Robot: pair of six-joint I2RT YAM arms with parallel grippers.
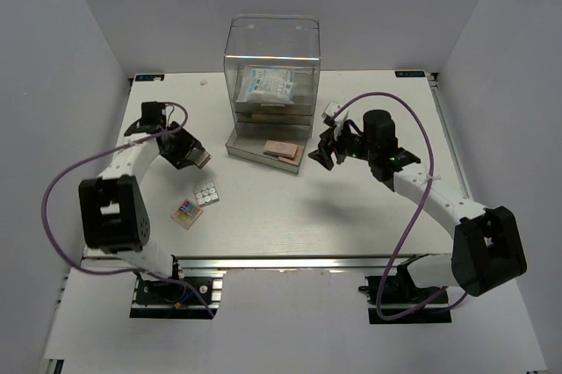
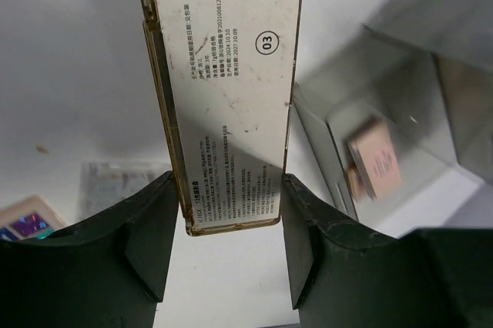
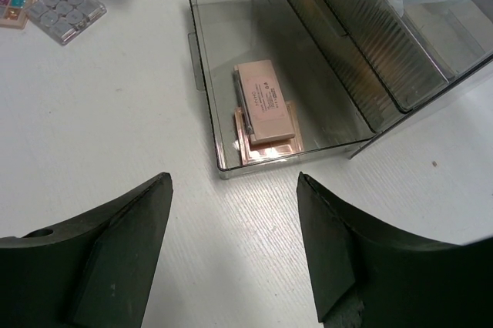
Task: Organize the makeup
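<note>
Nearest the arm bases, a multicoloured palette (image 1: 186, 212) and a white palette of round pans (image 1: 206, 194) are laid just beside each other on the worktop (image 1: 290, 216). Farther out, a flat gold-edged palette (image 2: 227, 97), its printed label turned to the wrist camera, is clamped between the left jaws. The right jaws are held apart and empty near the pulled-out drawer (image 3: 231, 35), in which two peach palettes (image 3: 266, 108) are stacked. Beyond, a white-blue packet (image 1: 268, 84) is seen inside the clear acrylic drawer box (image 1: 272, 36).
</note>
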